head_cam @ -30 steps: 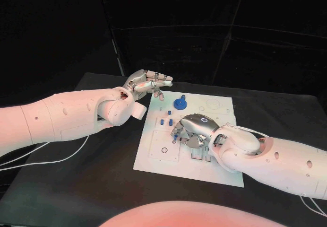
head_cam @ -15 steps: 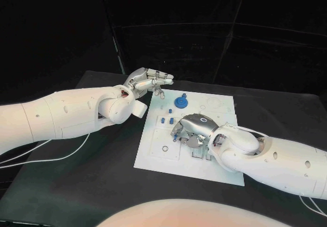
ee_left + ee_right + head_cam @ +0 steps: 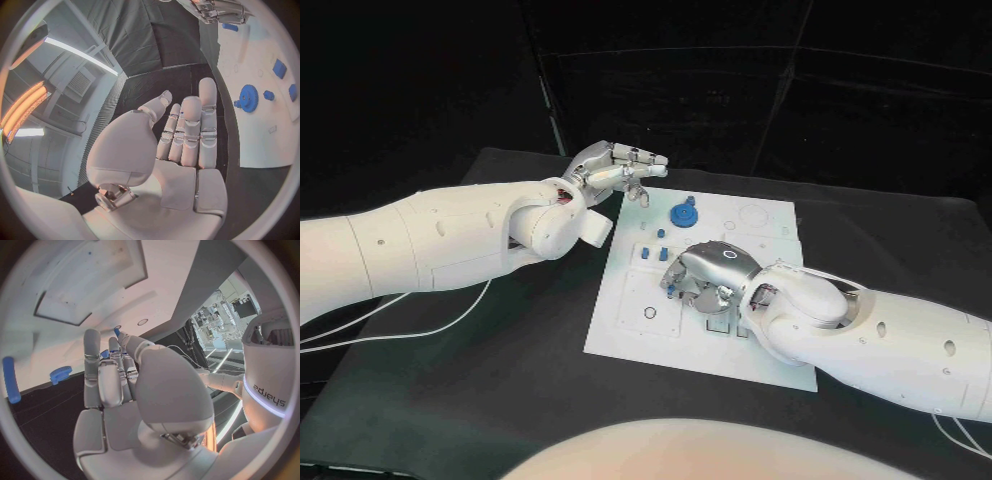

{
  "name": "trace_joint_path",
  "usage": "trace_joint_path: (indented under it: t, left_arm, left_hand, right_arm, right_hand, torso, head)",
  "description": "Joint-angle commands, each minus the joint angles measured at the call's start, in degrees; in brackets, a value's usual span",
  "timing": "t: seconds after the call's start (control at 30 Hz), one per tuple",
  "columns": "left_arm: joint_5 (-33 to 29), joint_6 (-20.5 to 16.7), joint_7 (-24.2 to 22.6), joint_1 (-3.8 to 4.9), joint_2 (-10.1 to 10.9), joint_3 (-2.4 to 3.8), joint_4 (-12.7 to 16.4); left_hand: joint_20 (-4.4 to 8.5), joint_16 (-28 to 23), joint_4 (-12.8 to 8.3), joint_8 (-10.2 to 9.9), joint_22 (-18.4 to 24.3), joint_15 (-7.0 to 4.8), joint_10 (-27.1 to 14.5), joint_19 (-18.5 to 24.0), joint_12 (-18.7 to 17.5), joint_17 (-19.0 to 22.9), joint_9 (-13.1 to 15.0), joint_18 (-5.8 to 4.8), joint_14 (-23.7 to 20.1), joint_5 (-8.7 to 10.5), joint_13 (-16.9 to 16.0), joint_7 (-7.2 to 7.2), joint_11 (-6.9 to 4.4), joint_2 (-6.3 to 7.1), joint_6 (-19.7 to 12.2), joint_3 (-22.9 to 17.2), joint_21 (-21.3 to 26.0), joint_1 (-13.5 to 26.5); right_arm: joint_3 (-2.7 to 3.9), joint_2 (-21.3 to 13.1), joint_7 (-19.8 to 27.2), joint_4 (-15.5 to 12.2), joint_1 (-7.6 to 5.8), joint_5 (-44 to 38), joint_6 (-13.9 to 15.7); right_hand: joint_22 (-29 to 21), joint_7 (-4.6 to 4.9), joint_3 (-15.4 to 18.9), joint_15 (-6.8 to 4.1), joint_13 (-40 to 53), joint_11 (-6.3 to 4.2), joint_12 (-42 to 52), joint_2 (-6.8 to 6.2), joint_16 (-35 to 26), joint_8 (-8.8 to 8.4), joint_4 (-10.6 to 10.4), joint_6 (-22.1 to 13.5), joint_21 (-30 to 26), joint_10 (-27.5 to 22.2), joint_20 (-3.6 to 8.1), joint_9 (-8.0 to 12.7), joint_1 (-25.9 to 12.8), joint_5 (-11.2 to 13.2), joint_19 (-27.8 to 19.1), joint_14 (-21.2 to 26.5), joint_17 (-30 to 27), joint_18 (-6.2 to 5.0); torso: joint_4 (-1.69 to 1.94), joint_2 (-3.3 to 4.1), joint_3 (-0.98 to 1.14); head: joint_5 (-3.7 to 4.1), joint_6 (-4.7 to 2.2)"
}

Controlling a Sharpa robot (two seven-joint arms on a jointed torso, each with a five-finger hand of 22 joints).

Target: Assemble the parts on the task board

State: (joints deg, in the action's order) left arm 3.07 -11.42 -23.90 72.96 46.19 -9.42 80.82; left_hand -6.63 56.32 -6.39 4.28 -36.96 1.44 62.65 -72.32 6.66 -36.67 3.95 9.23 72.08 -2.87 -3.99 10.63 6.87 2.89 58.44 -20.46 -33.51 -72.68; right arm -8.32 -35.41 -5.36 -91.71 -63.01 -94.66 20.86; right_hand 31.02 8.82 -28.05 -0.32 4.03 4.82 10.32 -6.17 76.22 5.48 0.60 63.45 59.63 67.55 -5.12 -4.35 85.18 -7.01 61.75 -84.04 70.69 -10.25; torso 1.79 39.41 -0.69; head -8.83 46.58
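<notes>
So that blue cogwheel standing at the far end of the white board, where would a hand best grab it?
Probably by the toothed rim of the blue gear, pinched from above. The toothed disc looks to lie flat on the task board, leaving little room under its rim. The left hand, hovering at the board's far corner, is nearest.

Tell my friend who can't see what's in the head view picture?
The robot's right hand is bent down over the middle of the white task board on a black table. Its left hand is raised by the board's far corner, near a blue gear.
</notes>
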Motion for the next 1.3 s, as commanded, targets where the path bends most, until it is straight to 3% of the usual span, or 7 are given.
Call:
trace_joint_path:
  t: [0.03,0.77,0.9,1.3]
  left_arm:
    - [-0.29,0.79,-0.27,0.08,-0.08,0.04,-0.01]
    - [-0.29,1.13,-0.03,0.07,-0.15,0.04,-0.29]
    - [-0.29,1.26,0.06,0.07,-0.22,0.04,-0.33]
    - [-0.29,1.36,0.23,0.08,-0.22,0.04,-0.29]
  left_hand:
    - [-0.23,-0.22,-0.02,-0.1,0.06,0.03,-0.39,0.1,0.35,0.06,-0.08,1.12,-0.36,0.17,-0.09,0.21,-0.1,0.03,-0.14,0.4,0.4,0.64]
    - [-0.24,-0.23,0.0,-0.12,0.09,0.04,-0.45,0.1,0.35,0.11,-0.09,1.12,-0.39,0.17,-0.08,0.22,-0.08,0.03,-0.19,0.47,0.43,0.65]
    - [-0.24,-0.23,0.0,-0.12,0.09,0.04,-0.45,0.1,0.35,0.11,-0.09,1.12,-0.39,0.17,-0.08,0.22,-0.08,0.03,-0.19,0.47,0.43,0.65]
    - [-0.26,-0.31,0.03,-0.14,0.14,0.06,-0.55,0.1,0.37,0.28,-0.1,1.12,-0.47,0.17,-0.08,0.23,-0.06,0.04,-0.27,0.6,0.49,0.64]
  right_arm:
    - [-0.07,0.03,0.42,-0.02,0.08,-0.37,-1.26]
    - [-0.08,-0.42,0.94,-0.51,0.17,-0.37,0.21]
    - [-0.08,-0.26,0.99,-0.34,0.17,-0.37,0.23]
    - [-0.08,0.05,-0.32,0.45,0.17,-0.72,-2.17]
  right_hand:
    - [0.01,0.11,0.29,-0.01,0.05,-0.16,0.23,-0.07,0.38,0.2,0.2,0.44,0.38,0.15,-0.3,-0.07,-0.56,-0.14,-0.18,-2.73,0.07,0.01]
    - [0.08,0.07,0.33,-0.03,0.07,-0.19,0.26,-0.01,0.26,0.24,0.22,0.51,0.44,0.21,-0.31,-0.08,-0.64,-0.23,-0.19,-2.69,-0.14,0.01]
    - [0.08,0.07,0.33,-0.03,0.07,-0.19,0.26,-0.01,0.26,0.24,0.22,0.51,0.44,0.21,-0.31,-0.08,-0.64,-0.23,-0.19,-2.69,-0.14,0.01]
    - [-0.21,0.07,0.51,-0.03,0.08,-0.2,0.27,0.0,0.12,0.25,0.18,0.54,0.31,0.21,-0.32,-0.08,-0.96,-0.28,-0.41,-2.63,-0.4,-0.04]
  torso:
    - [0.0,0.0,-0.02]
    - [-0.05,-0.01,0.01]
    - [-0.02,-0.02,-0.04]
    - [0.01,0.02,-0.04]
  head:
    - [0.01,0.06]
    - [-0.05,0.16]
    - [0.3,0.14]
    - [0.24,0.23]
